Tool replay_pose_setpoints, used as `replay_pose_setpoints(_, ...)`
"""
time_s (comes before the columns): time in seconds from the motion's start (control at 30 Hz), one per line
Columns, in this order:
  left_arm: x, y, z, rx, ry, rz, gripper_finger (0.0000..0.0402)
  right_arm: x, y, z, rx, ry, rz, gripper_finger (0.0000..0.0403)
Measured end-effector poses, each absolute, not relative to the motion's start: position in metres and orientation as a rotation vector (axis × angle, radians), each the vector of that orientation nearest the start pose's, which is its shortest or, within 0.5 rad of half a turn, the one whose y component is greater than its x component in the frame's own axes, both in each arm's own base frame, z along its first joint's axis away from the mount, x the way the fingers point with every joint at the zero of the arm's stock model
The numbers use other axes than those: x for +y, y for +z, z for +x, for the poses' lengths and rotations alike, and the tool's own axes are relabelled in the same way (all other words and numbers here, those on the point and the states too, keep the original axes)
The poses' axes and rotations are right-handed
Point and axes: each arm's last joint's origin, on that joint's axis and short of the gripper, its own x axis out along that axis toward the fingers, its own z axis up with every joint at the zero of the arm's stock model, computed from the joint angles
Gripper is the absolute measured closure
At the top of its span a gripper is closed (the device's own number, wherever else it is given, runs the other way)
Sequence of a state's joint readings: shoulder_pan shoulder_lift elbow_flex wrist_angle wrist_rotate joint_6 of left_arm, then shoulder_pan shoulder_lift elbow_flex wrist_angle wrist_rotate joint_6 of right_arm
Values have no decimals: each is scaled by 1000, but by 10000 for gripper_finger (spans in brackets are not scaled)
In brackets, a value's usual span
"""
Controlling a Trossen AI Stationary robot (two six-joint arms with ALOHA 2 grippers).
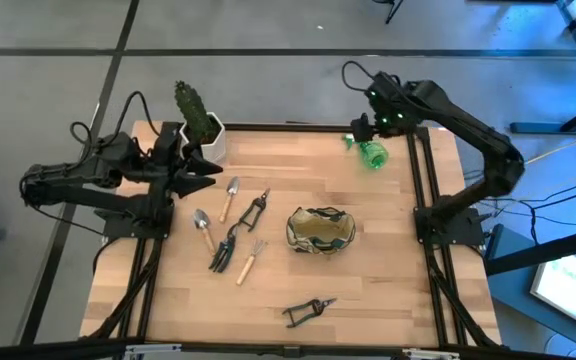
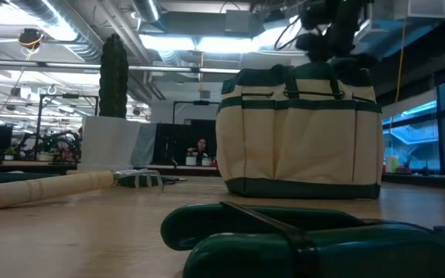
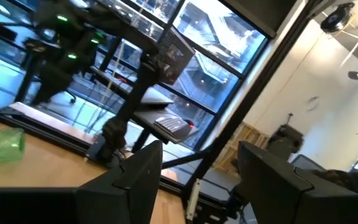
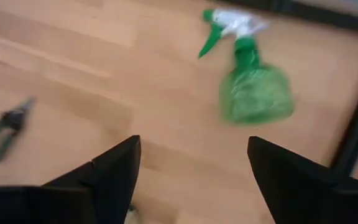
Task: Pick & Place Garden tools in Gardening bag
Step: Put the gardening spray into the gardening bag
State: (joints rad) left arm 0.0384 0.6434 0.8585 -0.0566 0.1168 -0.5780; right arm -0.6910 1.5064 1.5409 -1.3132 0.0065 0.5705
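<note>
The green spray bottle (image 1: 371, 150) lies on its side at the table's far right; it also shows in the right wrist view (image 4: 253, 93). My right gripper (image 1: 360, 128) hangs open above the table just beside the bottle (image 4: 191, 149), touching nothing. The olive and tan gardening bag (image 1: 320, 228) stands upright mid-table (image 2: 300, 131). Left of it lie a wooden-handled trowel (image 1: 230, 195), a second silver trowel (image 1: 204, 228), black shears (image 1: 253, 208), a second pair of shears (image 1: 226, 250) and a fork (image 1: 251, 260). Another pair of shears (image 1: 308, 312) lies near the front edge. My left gripper (image 1: 206, 172) is open and empty by the far left, its fingers level (image 3: 197, 180).
A green cactus in a white pot (image 1: 200, 125) stands at the far left corner, right beside my left gripper. Black frame rails (image 1: 423, 190) run along the table's right side. Bare wood lies between the bag and the spray bottle.
</note>
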Motion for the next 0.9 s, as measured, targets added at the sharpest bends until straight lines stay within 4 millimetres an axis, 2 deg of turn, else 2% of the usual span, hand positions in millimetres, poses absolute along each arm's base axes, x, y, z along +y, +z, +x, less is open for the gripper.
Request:
replay_pose_setpoints(0.13,-1,387,134,-123,-111,-582,197,-199,331,214,1105,-999,816,120)
replay_pose_setpoints(0.47,-2,382,145,-106,-43,-589,196,-258,271,218,1268,-947,882,129)
replay_pose_setpoints(0.67,-1,382,147,-109,-14,-590,196,-276,240,223,1351,-906,866,129)
replay_pose_setpoints(0.9,-1,381,149,-106,-9,-607,198,-291,232,231,1225,-913,870,130)
